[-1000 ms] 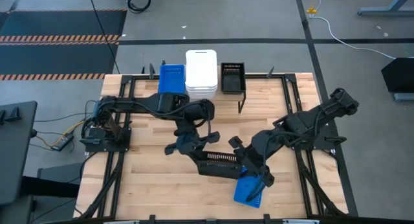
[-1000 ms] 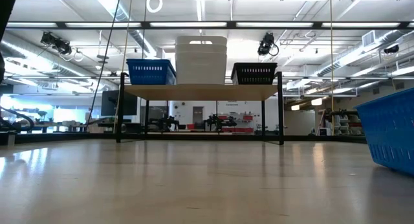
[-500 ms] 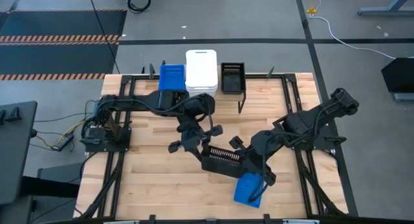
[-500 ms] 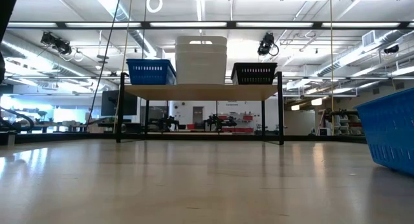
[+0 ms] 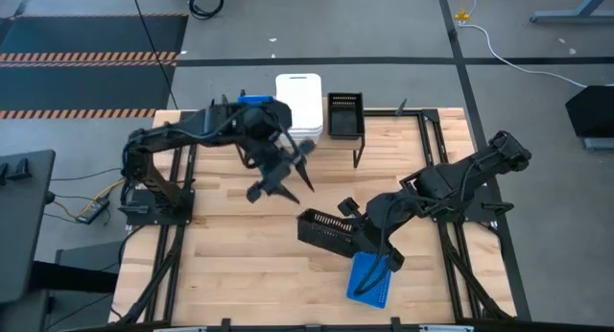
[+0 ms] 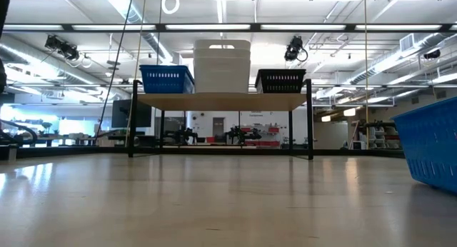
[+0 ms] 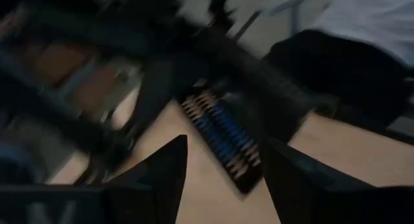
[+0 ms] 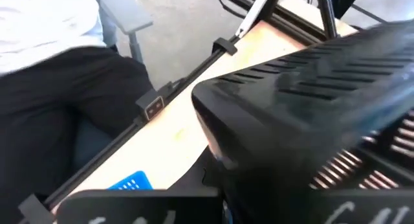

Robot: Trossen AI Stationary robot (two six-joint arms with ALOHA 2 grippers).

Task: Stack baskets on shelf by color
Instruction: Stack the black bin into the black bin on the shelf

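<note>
My left gripper hangs over the wooden table, just in front of the shelf, and its two fingers stand wide apart with nothing between them. At the far edge of the table the shelf carries, from left to right, a blue basket, a taller stack of white baskets and a black basket with slotted sides; from above the blue one is partly hidden under my left arm, while the white stack and the black one lie in plain sight.

Nearer the middle of the table, a second black slotted basket sits tilted, well apart from the shelf. My right gripper is at its right end with its jaws pressed together on the basket's wall; my right wrist camera shows that dark slotted wall filling about the right half of its picture. Just beside it, toward the front edge of the table, another blue basket lies under my right arm, and the low camera catches its side at the far right.

Past the table edge a person in a white top and dark trousers is sitting.
</note>
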